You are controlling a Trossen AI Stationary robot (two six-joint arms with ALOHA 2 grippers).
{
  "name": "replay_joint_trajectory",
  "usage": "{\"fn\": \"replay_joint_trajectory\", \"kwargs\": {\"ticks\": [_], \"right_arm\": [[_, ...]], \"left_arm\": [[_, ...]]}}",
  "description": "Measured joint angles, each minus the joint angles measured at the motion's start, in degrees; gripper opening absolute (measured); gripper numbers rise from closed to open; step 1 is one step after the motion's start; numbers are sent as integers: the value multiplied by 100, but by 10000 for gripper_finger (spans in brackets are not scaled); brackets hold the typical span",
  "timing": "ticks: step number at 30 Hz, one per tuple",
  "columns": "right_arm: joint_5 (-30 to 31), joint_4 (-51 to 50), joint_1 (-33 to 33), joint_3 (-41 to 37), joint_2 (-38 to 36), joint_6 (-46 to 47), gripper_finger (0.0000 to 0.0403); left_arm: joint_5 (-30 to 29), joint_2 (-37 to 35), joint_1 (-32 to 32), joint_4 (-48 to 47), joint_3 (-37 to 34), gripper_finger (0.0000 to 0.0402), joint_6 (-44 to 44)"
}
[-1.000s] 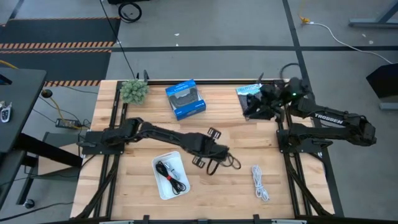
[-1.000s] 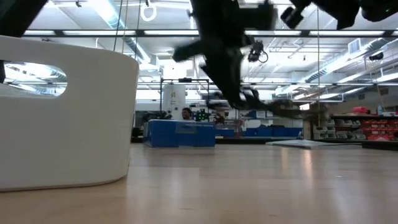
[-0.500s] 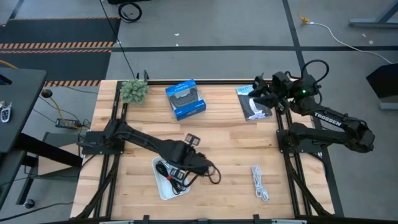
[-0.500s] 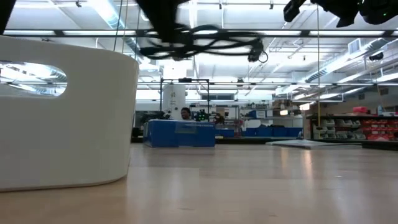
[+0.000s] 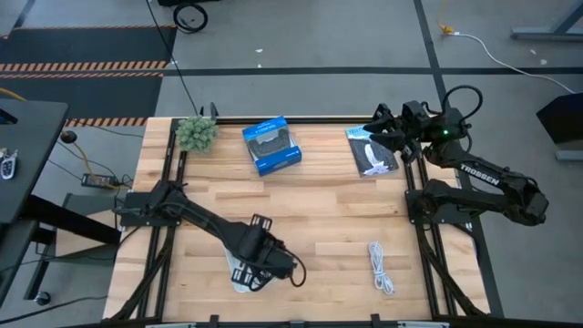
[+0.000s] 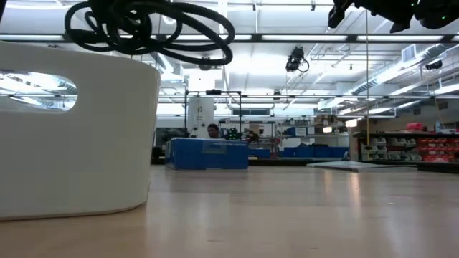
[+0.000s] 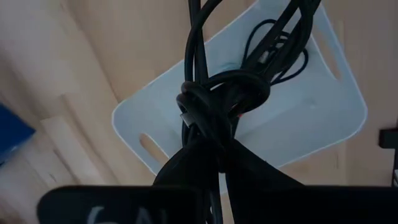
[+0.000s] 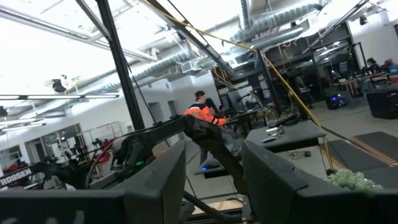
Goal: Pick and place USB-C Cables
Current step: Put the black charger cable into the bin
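Note:
My left gripper [image 5: 261, 266] hangs over the white tray [image 5: 239, 282] at the table's near left and is shut on a black bundled cable [image 7: 219, 102], whose loops [image 6: 161, 29] show above the tray's rim [image 6: 79, 86]. A black-and-red cable [image 7: 273, 53] lies inside the tray. A white cable [image 5: 381, 267] lies flat on the table at the near right. My right gripper [image 5: 376, 130] is open and empty, raised over the far right. The grey cable is not in view. My left gripper pinches the black cable between its two fingers [image 7: 249, 177] just behind the wrapped knot [image 7: 211, 127] at the bundle's middle. The fingers come from above, pointing down at the tray. The cable is lifted clear, its loops [image 7: 199, 37] sticking out past the fingertips over the tray.
A blue box [image 5: 271, 146] and a green plant [image 5: 196, 133] stand at the far edge. A black-and-white packaged item [image 5: 373, 157] lies at the far right, below my right gripper. Bare wood lies between the tray and the white cable.
My left gripper has carried the black cable from the table's middle toward the near left, until it is over the white tray. The cable has stayed clear of the table. My right gripper has drawn back from the packaged item toward the far right.

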Motion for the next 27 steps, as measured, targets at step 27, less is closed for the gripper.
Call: {"fn": "replay_joint_trajectory", "kwargs": {"ticks": [27], "right_arm": [[88, -5, 219, 0, 2, -5, 162]], "left_arm": [[-85, -1302, -159, 610, -2317, 37, -12]]}}
